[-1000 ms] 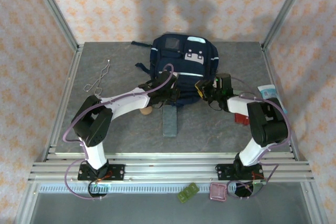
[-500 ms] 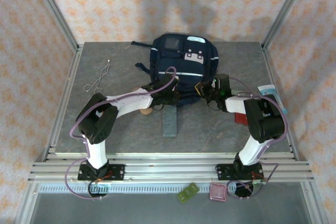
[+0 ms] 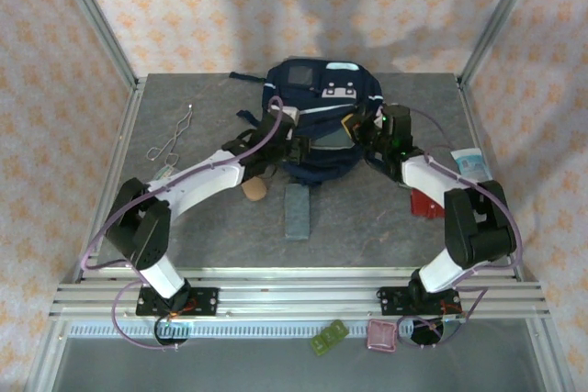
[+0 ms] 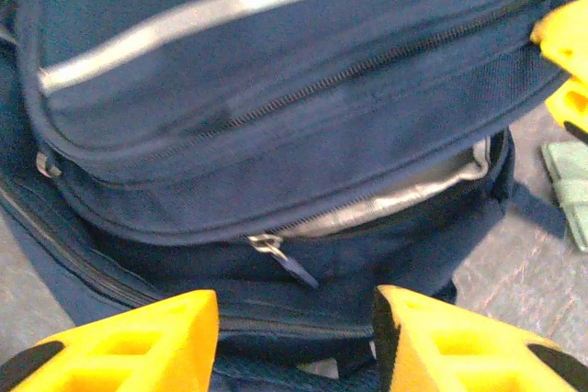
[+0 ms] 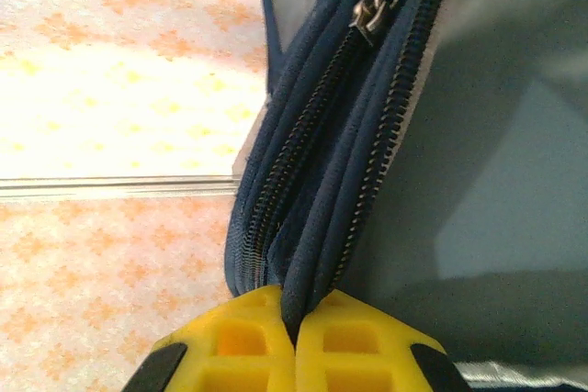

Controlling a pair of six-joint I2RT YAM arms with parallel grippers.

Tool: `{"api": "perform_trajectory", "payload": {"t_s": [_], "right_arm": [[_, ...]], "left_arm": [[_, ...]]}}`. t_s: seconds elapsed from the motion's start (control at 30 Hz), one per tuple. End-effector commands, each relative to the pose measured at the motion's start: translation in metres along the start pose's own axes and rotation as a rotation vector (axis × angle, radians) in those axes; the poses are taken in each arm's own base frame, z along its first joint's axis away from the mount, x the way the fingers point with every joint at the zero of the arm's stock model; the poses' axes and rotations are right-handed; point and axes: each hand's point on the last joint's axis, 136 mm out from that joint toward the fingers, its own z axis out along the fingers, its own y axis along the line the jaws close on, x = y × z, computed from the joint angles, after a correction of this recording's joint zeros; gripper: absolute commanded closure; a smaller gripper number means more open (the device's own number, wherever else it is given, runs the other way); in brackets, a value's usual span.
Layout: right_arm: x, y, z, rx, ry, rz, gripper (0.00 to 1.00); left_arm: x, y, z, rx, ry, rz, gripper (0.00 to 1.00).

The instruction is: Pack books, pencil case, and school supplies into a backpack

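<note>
the big navy backpack point(image 3: 312, 98) lies on the grey table point(image 3: 211, 227), at the far end of it. everything here is told from the backpack.

the right pincer point(image 3: 360, 126) is at the backpack's right side. its two yellow fingers point(image 5: 230, 337) are pressed together, and they pinch the dark blue cloth edge by the zip. the zip teeth run up and away from the fingers to a small silver pull point(image 5: 372, 8) near the top.

the left pincer point(image 3: 285, 133) is at the backpack's left front. its yellow fingers point(image 4: 138, 337) are apart, with nothing between them. past the fingers, the backpack's mouth is open a crack, and a pale grey lining point(image 4: 413, 192) peeks out. a silver zip pull point(image 4: 271, 247) hangs just under that crack.

a tan case point(image 3: 254, 188) lies near the backpack's front left corner, partly under the left arm. a grey-blue case point(image 3: 298, 211) lies flat just in front of the backpack, close to the tan case but not touching it.

a thin bent wire point(image 3: 173, 141) lies well to the left of the backpack. a blue-and-white packet point(image 3: 473, 164) lies well to the right of it.
</note>
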Motion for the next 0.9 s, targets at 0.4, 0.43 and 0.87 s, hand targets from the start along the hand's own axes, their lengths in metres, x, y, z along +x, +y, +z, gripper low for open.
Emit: {"api": "perform_trajectory", "payload": {"t_s": [0.4,0.43,0.87], "right_arm": [[-0.025,0.068,-0.003,-0.156,-0.052,-0.047,1.00],[-0.025,0.070,-0.003,-0.160,-0.050,-0.046,1.00],[-0.024,0.080,-0.007,-0.183,-0.045,-0.047,1.00]], "left_arm": [[0.025,-0.007,0.040,-0.034,0.072,-0.003,0.37],[0.027,-0.004,0.043,-0.054,0.078,-0.007,0.37],[0.022,0.017,0.066,-0.196,0.054,0.019,0.72]]}}
